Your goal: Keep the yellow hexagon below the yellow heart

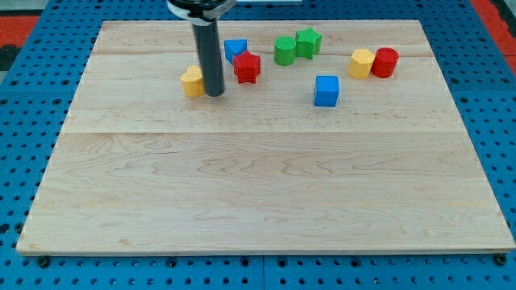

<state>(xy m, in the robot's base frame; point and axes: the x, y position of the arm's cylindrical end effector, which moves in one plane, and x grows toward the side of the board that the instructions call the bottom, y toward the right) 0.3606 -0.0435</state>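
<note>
I carry no jaws, so there is no open or closed state to report; my arm ends in a straight dark rod. My tip [214,93] rests on the light wooden board [258,193] in the upper left of the frame. It stands just beside, possibly touching, the right side of a small yellow block [192,81]. The rod hides part of that block; I judge it to be the yellow heart, though its shape is not certain.

Just right of the rod are a blue block [235,49], shape unclear, and a red block [247,68], roughly star-like, close against each other. Further right, near the top centre, a green rounded block [285,51] touches a green star-like block [308,42]. A blue cube [326,90] stands alone below and right of these.

The yellow hexagon [362,63] lies in the upper right of the frame, touching a red cylinder [385,62] on its right.

Task status: the yellow hexagon sits slightly higher in the frame than the yellow block at my tip, and well apart from it sideways. I judge the required arrangement not yet achieved. Remaining work, as I judge it: bring the hexagon down towards the lower part of the board, to a place beneath the heart. The lower half of the board carries no blocks.
</note>
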